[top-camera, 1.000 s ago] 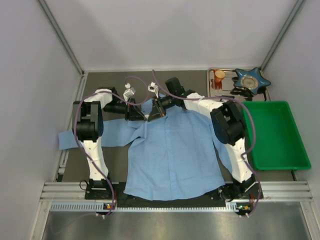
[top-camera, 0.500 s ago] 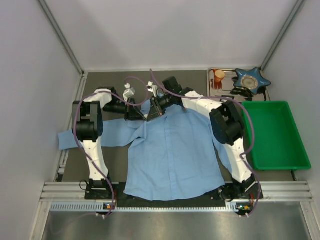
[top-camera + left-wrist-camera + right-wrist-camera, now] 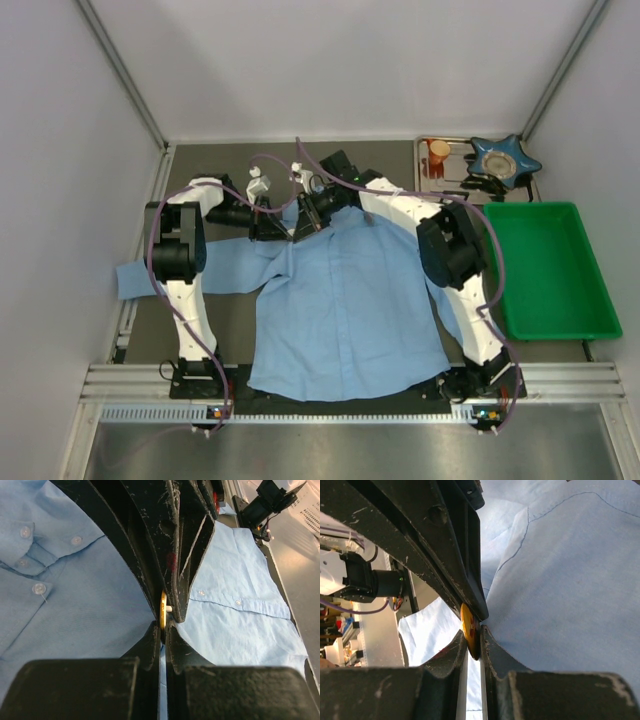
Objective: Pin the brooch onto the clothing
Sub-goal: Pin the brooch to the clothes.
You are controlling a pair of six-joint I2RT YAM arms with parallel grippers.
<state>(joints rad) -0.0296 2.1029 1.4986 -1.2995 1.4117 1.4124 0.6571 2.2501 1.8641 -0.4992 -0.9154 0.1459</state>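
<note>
Gold brooch [image 3: 468, 627] pinched in my right tool [image 3: 473, 635] at the collar edge of the shirt [image 3: 340, 300]. My left tool [image 3: 163, 630], pressed together, crowds it.

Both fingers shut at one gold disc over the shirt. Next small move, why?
Probably ease the gold-and-red disc in the right fingers toward the shirt fabric. The disc is pinched edge-on, and the two grippers look close together.
</note>
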